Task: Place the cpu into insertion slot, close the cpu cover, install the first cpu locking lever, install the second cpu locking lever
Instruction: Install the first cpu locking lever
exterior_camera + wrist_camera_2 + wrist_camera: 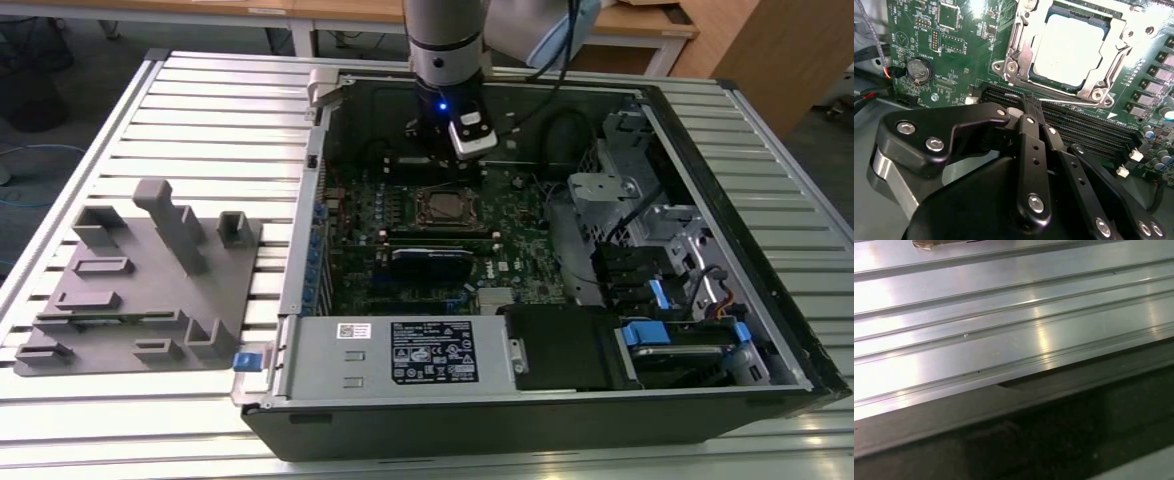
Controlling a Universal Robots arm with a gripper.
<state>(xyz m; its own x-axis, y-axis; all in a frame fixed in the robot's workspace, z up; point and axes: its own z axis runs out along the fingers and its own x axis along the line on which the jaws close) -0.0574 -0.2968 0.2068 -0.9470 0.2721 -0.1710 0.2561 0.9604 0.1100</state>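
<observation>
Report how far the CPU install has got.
Done: the cpu sits in the insertion slot, and the cpu cover lies flat around it. In hand: the gripper is shut, holding nothing, above the memory slots beside the socket. Left: whether either locking lever is latched cannot be told.

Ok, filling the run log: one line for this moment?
cpu seated in insertion slot | cpu cover down | gripper shut, empty, beside socket
</observation>
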